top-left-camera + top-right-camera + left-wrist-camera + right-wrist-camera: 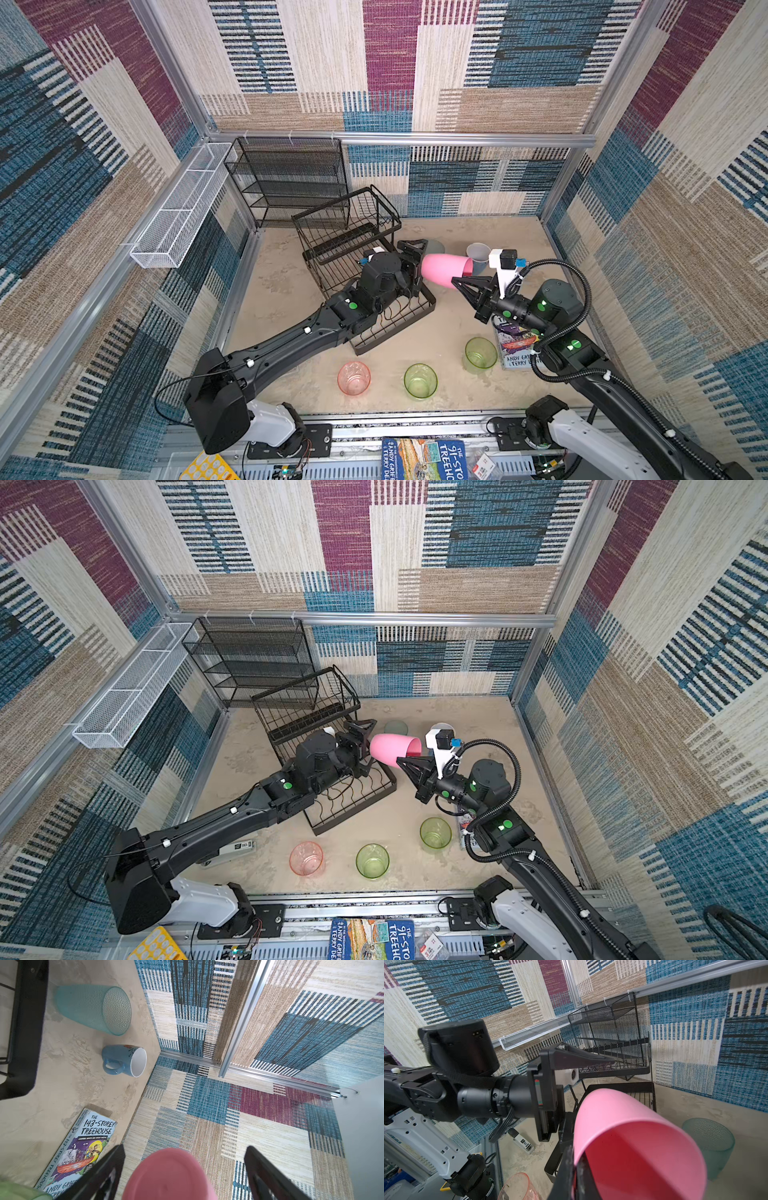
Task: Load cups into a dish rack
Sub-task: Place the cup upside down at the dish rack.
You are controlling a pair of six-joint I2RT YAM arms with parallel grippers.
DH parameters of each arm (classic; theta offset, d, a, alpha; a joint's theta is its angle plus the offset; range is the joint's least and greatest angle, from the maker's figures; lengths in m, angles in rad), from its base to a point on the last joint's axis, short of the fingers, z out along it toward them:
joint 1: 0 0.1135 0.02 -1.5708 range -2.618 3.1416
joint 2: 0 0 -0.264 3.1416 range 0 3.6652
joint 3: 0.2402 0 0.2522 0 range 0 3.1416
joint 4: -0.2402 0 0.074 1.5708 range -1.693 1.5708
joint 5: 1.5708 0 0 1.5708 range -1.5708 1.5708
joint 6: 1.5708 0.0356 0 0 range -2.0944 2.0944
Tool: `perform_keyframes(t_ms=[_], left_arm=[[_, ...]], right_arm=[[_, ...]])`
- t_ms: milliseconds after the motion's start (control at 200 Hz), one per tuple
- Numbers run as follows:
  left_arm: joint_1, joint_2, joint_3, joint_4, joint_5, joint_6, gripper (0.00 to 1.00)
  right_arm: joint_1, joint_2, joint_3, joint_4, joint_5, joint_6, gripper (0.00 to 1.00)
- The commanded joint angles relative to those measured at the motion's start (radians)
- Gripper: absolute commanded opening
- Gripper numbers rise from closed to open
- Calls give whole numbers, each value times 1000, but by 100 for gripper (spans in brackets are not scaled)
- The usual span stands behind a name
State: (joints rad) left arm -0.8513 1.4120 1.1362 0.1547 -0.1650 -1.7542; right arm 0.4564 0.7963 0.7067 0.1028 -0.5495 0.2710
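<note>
The right claw (pixel 457 282) pinches the opaque pink cup (pixel 444 269) by its rim, sideways aloft beside the dish rack (pixel 395 331), while the wide-open left claw (pixel 415 268) straddles its base, so an early release could drop it.

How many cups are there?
6. Opaque pink plastic cup held by the right pincer; frosted teal tumbler and blue handled mug behind it; translucent pink tumbler and two translucent green tumblers along the front. More may hide behind arms.

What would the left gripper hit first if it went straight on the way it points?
Likely the pink cup, base first: it sits just ahead of the open left gripper, and the right gripper holds its rim.
</note>
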Motion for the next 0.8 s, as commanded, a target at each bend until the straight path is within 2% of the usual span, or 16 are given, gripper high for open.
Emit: perform_keyframes(t_ms=[0, 135, 366, 611, 796], left_arm=[[14, 4, -13, 77, 84, -32, 91], [40, 11, -3, 89, 148, -31, 89], [50, 25, -22, 132, 181, -56, 87], [51, 31, -33, 156, 188, -60, 87], [51, 35, -27, 143, 186, -60, 80]], right_arm=[[-2, 24, 9, 85, -63, -1, 0], [-4, 53, 12, 113, -86, 4, 0], [-7, 85, 18, 141, -93, 5, 0], [-15, 133, 42, 154, -114, 0, 0], [-23, 142, 40, 166, -118, 5, 0]])
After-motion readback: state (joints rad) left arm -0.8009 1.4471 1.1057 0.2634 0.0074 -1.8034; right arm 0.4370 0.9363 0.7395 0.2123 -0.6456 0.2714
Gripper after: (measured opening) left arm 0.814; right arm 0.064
